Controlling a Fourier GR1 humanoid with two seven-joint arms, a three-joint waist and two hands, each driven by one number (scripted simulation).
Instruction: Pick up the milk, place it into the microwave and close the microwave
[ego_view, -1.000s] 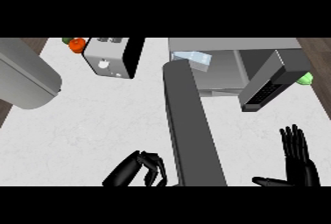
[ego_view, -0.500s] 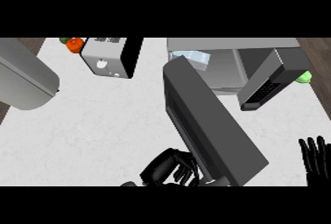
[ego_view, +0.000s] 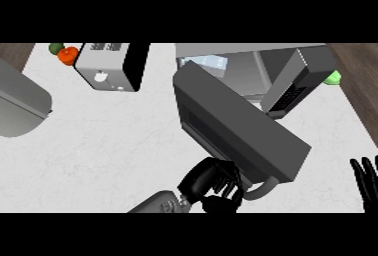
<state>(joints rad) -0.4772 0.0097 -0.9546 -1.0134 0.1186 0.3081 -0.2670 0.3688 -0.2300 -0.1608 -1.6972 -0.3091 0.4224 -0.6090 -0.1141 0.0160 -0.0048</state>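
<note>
Head view: the microwave is sitting along the upper right of the frame, and its door is standing partly open, slanting down toward the lower centre. Inside the opening, at upper centre, a pale blue-white carton is showing, likely the milk. The left hand is sitting at the lower centre, fingers curled against the door's outer end beside its handle; whether it is actually gripping anything is unclear. The right hand is resting at the lower right edge, fingers straight and holding nothing. The door is likely going to handle as a stiff, hinged panel, best pushed flat near its free end. At upper left a toaster is standing.
</note>
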